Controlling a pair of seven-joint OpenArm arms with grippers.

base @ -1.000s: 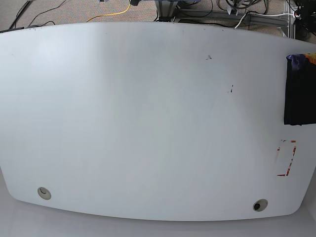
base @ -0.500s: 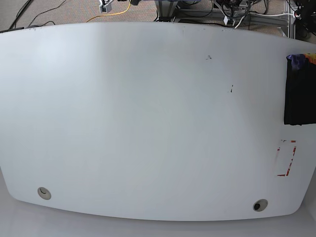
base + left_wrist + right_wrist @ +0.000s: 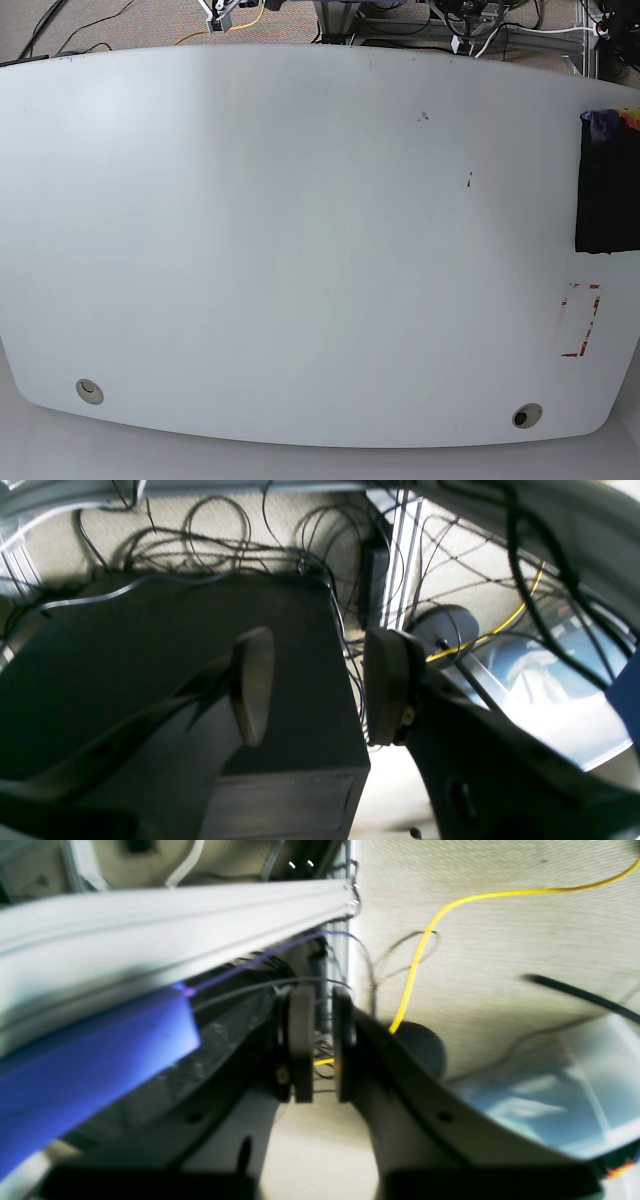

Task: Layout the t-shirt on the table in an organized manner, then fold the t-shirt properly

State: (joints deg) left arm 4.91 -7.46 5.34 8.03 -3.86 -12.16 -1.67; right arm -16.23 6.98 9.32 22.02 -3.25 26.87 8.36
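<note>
The black t-shirt (image 3: pixel 606 190) lies folded in a narrow strip at the right edge of the white table (image 3: pixel 300 250), with purple and orange print at its top; part of it runs out of frame. Neither gripper is over the table. In the left wrist view my left gripper (image 3: pixel 320 685) hangs open over the floor behind the table, nothing between its fingers (image 3: pixel 252 685). My right gripper (image 3: pixel 322 1040) is shut, its pads (image 3: pixel 300 1040) a sliver apart and holding nothing, beside the table's rim.
Red tape marks (image 3: pixel 582 320) sit at the near right, two round holes (image 3: pixel 89 391) (image 3: pixel 526 415) near the front edge, dark specks (image 3: pixel 423 116) at mid-back. Behind the table are tangled cables, a yellow cable (image 3: pixel 425 950), a dark box (image 3: pixel 175 645) and a clear bin (image 3: pixel 550 1100).
The t-shirt has not moved. At the far edge in the base view, small parts of both arms have shifted slightly further into sight.
</note>
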